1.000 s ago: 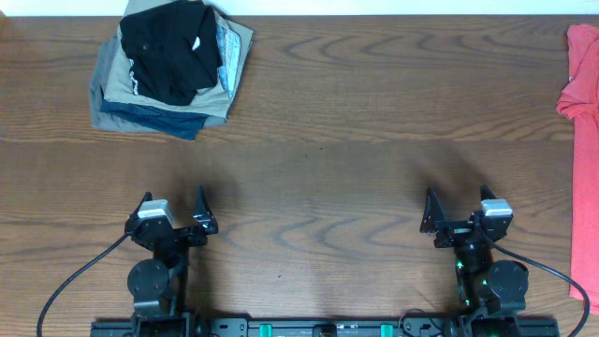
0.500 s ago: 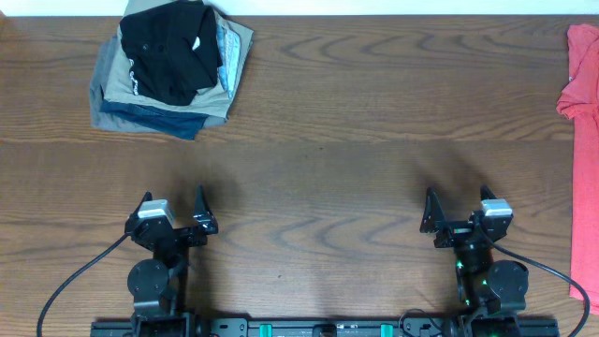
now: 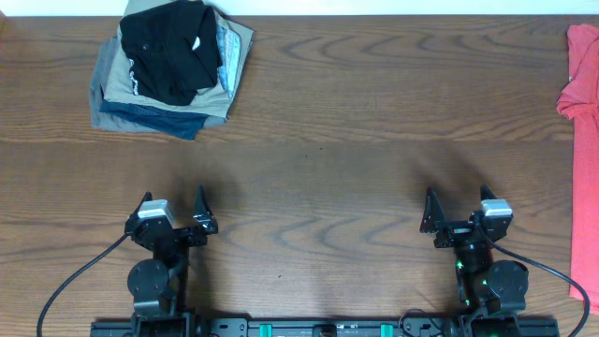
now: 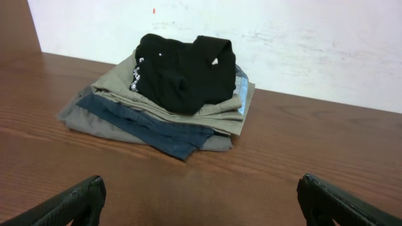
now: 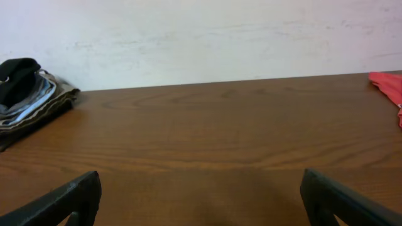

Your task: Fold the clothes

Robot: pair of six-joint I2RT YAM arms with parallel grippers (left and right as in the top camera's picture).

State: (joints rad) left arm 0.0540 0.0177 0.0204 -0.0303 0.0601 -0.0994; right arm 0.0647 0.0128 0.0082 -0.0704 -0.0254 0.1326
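Observation:
The clothes, a coral-red T-shirt, lie along the table's right edge, partly cut off by the frame; a corner of the T-shirt shows at the far right of the right wrist view. My left gripper rests near the front left, open and empty. My right gripper rests near the front right, open and empty, well left of the shirt. Both sets of fingertips stand wide apart over bare wood.
A stack of folded garments, black on top of tan, grey and blue, sits at the back left; the same stack is straight ahead in the left wrist view. A pale wall runs behind the table's far edge.

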